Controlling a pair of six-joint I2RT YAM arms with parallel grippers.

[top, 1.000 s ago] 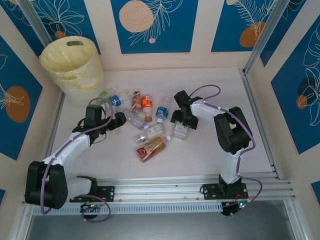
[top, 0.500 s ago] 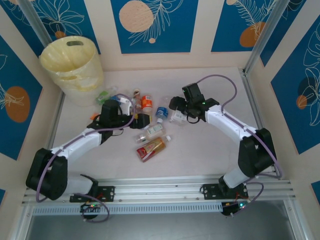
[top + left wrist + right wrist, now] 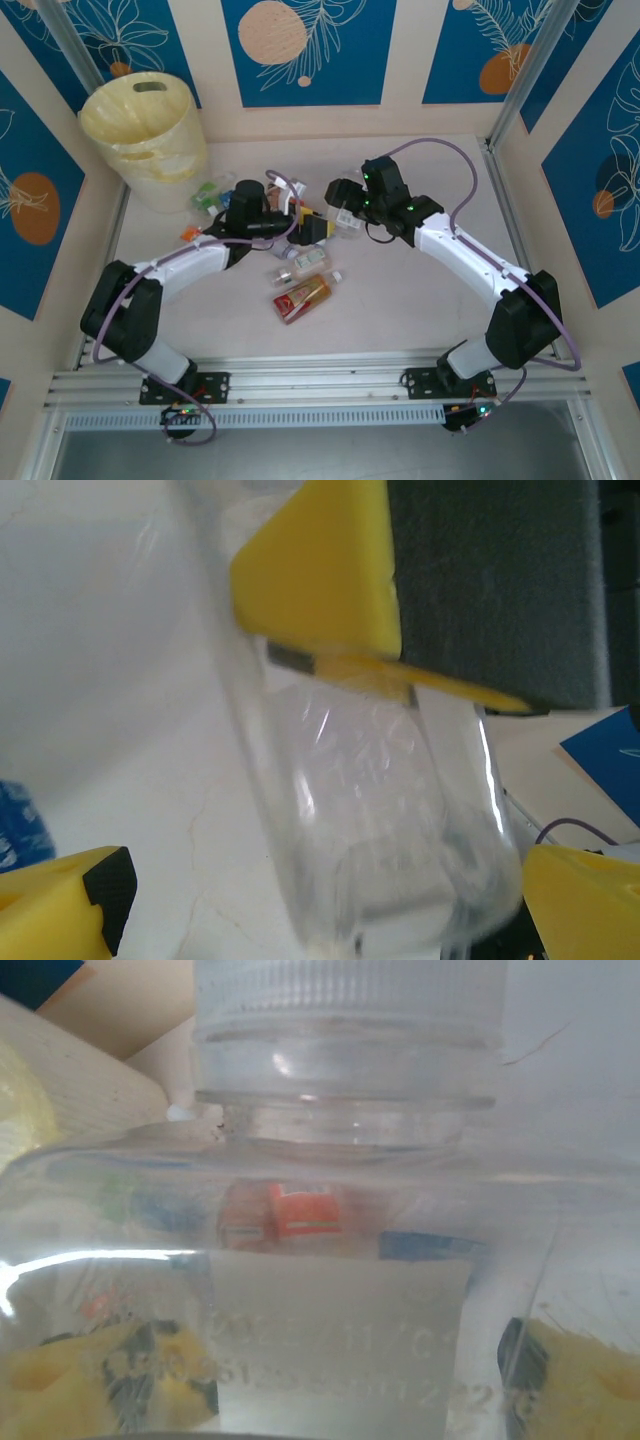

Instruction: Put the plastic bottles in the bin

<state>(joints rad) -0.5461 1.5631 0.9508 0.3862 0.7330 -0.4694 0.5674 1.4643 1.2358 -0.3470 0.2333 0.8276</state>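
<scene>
**Clear bottle between both claws, bin far at upper left**

Grips clear bottle (image 3: pixel 347 220) in right claw (image 3: pixel 338 208), centre of top view, just above the loose pile. In right wrist view, shows yellow pads (image 3: pixel 90 1380) through the bottle wall on both sides, below the ribbed cap (image 3: pixel 345 1010): narrowed on the body, not the neck. Has left claw (image 3: pixel 312 226) spread wide, tips either side of the same bottle in left wrist view. Cannot tell whether those tips touch it; too blurred. Reads as a pass from right to left, judging by the bin (image 3: pixel 145 135) at upper left, well apart from both claws and on the left arm's side.

Handling, as a guess: empty, so very light. Thin wall, so likely to dent under a squeeze and spring back. Slick too, so could squirt out of the pads if pinched near an end. Stiffest at the shoulder under the cap and at the base ring. Best taken across the mid-body or just below the shoulder, with a gentle close. For the left claw, should take the free stretch of body clear of the right finger (image 3: pixel 320 570), which lies across the upper part in left wrist view.

To go yet, on the table (image 3: pixel 400 290): red-brown bottle (image 3: pixel 302 297) lower centre, white-label bottle (image 3: pixel 305 260) just above it, green bottle (image 3: pixel 208 195) near the foot of the bin, plus others half hidden under the arms. Cannot make out bin contents through the wall
</scene>
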